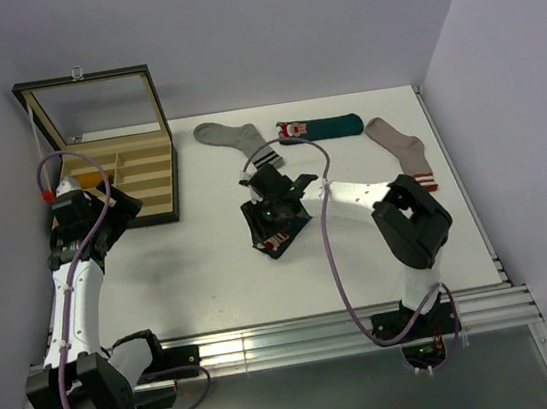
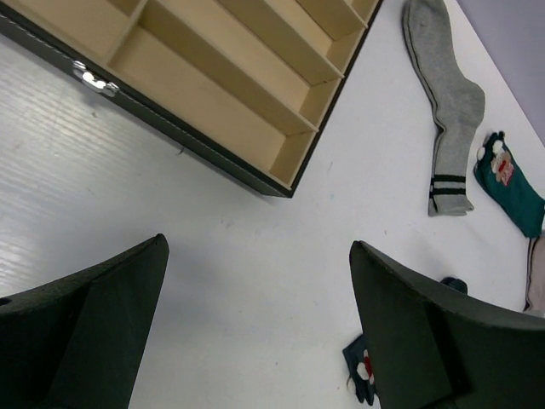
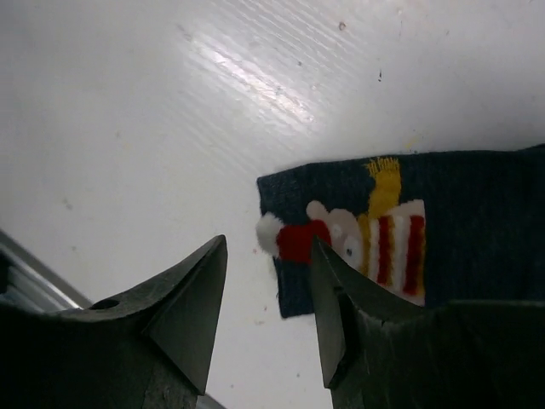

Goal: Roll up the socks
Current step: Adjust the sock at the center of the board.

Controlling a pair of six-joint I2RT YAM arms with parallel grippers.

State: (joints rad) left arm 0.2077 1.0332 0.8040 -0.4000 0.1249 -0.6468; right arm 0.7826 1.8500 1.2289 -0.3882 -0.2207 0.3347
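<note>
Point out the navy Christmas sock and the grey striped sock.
navy Christmas sock [image 3: 481, 209], right wrist view, plain knit right of the figure.
grey striped sock [image 2: 457, 100], left wrist view, heel bend.

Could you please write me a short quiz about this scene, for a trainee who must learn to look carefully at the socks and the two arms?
1. True or false: the left end effector is closed on a sock.
2. Which sock lies under the right end effector? A) grey sock, B) navy sock, C) pinkish-beige sock.
3. How many socks lie in a row along the far side of the table?

Key:
1. False: its jaws stand wide apart with nothing between them.
2. B.
3. Three: grey sock, teal sock, pinkish-beige sock.
</note>
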